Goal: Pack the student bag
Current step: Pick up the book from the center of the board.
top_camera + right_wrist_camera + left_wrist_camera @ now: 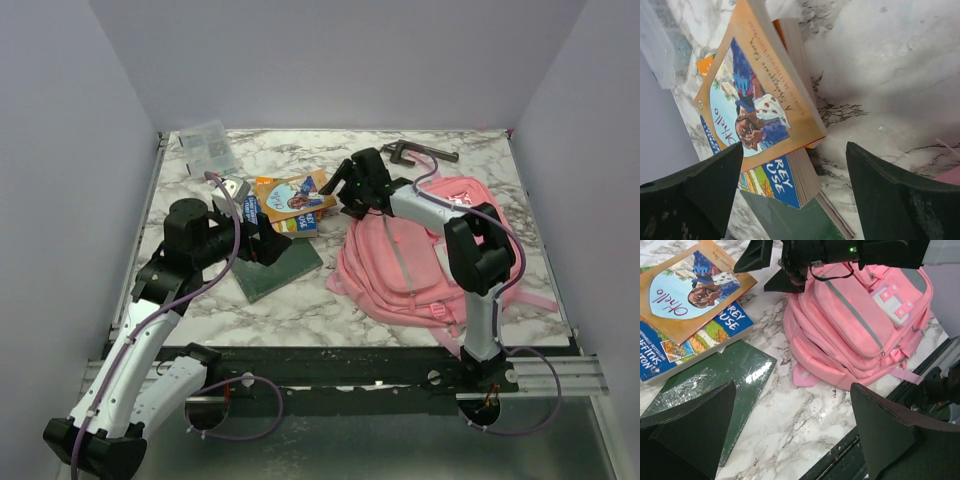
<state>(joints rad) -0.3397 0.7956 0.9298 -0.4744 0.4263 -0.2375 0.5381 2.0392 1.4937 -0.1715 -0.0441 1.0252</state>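
The left gripper (792, 390) hangs with its two wedge-shaped, matte black fingers (695, 430) spread wide and nothing between them. It is over the near part of a flat dark green book (715, 385) whose glossy cover catches the light. The right gripper (790, 150) is also spread wide and holds nothing. Its two dark fingers (890, 195) frame the corner of the book pile, and no contact with it shows in the wrist view. There are four books, overlapping. An orange-bordered paperback titled Othello (755, 100), with a painted figure on its cover, lies on top. An orange book and a thicker blue-covered paperback (775, 182) lie under it, and the green one is lowest, sticking out toward the arms. All rest on the white marble-patterned table (300, 310) with grey veins. The one soft pink fabric student bag (410, 265) is rounded and padded, with grey trim and a small white patch (892, 300). It lies flat on the right side of the table, just right of the books. The right arm (470, 250) stretches across it and hides part of it in the overhead view. One clear plastic box (208, 147) sits at the back left corner. One dark angular tool (420, 152), its kind not clear, lies at the back edge beyond the bag.
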